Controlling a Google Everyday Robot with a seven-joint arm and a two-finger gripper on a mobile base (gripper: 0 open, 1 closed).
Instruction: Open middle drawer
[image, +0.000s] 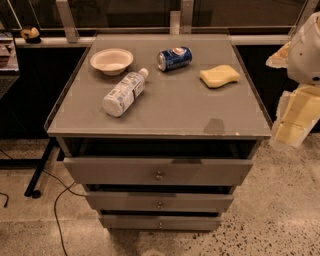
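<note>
A grey cabinet (160, 107) has three grey drawer fronts stacked below its top. The middle drawer (125, 201) is the medium-sized front, with a small round metal knob (159, 205) at its centre. A dark gap shows above it. The larger top drawer (110, 171) stands out a little from the cabinet, and the narrow bottom drawer (130, 223) lies beneath. My gripper (294, 119), pale yellow below the white arm (306, 50), hangs at the right edge of the view. It is off the cabinet's right side, well above tabletop height, and well apart from the drawers.
On the cabinet top lie a white bowl (111, 60), a plastic bottle (123, 93) on its side, a blue can (174, 58) on its side and a yellow sponge (219, 76). A black stand leg (40, 170) and cables (57, 210) are on the speckled floor at the left.
</note>
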